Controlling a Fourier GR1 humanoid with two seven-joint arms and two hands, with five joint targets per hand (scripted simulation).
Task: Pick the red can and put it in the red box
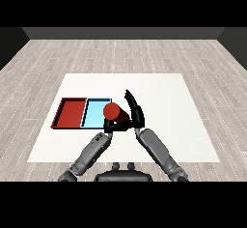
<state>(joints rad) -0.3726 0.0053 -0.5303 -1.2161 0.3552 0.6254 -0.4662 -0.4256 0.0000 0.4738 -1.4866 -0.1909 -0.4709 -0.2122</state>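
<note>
No text or label can be read anywhere

Pale grey wood-plank floor (pixel 212 67) is stretching out on all sides w/ boards running lengthwise. Flat white rectangular table (pixel 164 96) is sitting mid-floor. Dark grey wall (pixel 123 33) is closing off the back; lighting even.

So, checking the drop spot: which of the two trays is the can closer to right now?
The light blue tray; the red can overlaps its right edge, while the red tray lies farther left.
</note>
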